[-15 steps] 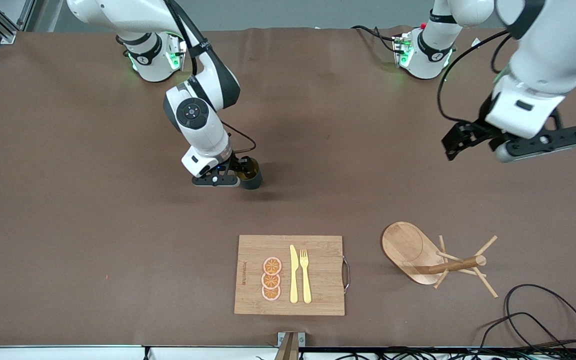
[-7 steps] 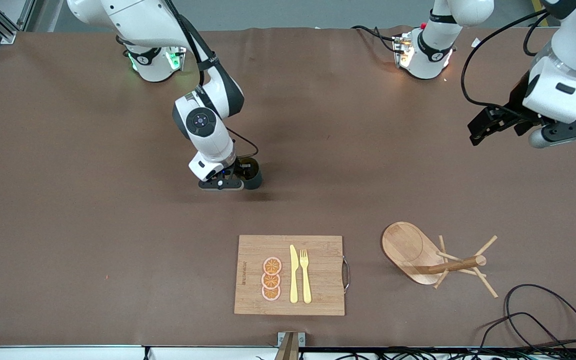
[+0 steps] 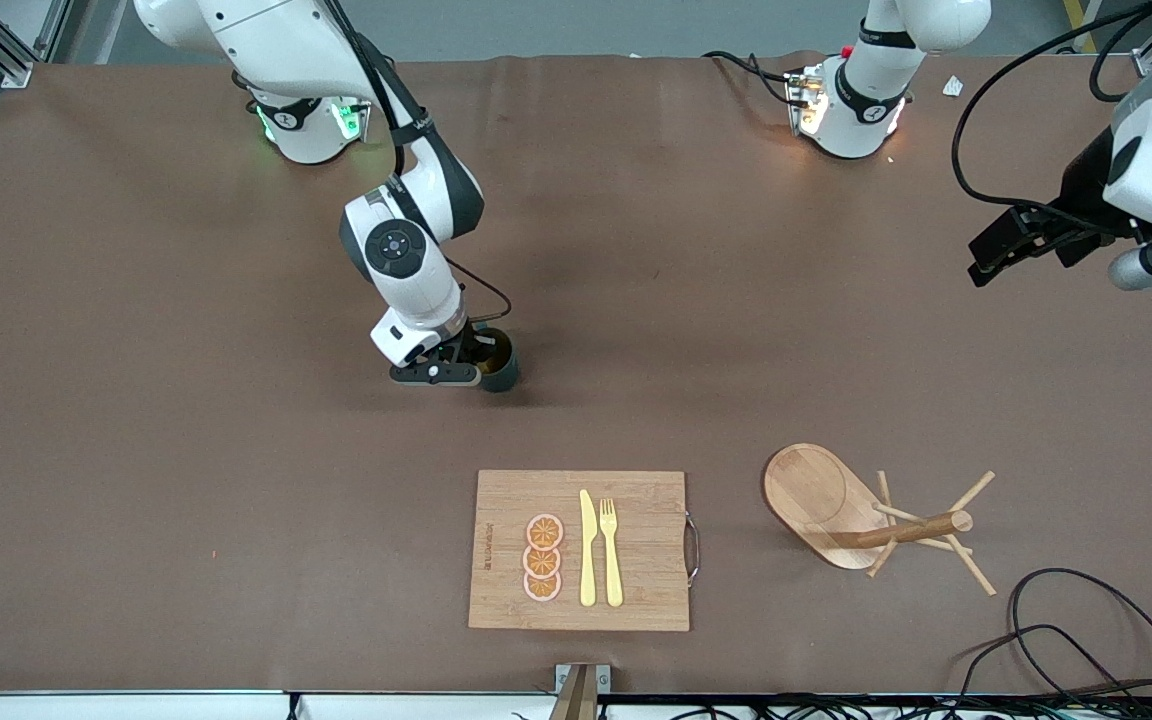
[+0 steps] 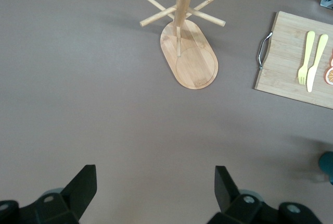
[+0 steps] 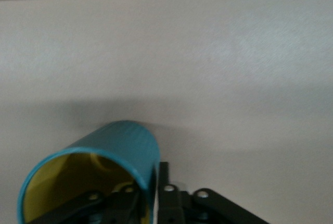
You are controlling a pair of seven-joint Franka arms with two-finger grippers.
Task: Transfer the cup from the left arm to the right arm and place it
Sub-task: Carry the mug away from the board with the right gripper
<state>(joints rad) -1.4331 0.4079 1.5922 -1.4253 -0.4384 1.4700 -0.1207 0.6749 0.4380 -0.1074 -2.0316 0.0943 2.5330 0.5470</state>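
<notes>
Right wrist view: right gripper (image 5: 153,195) pinches the cup (image 5: 88,174) wall, which could slip; left gripper (image 4: 153,198) waits, fingers spread.

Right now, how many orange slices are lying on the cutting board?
3, in a short stack-like row on the wooden cutting board, beside the yellow knife: one farthest from the front camera, one in the middle, one nearest. None seems hidden.

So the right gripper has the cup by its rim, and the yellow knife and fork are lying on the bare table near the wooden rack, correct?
Not quite. The right gripper does pinch the cup by its rim, but the knife and fork lie on the cutting board, beside the orange slices, not on bare table. The front view shows this; the rack stands apart from the board.
</notes>
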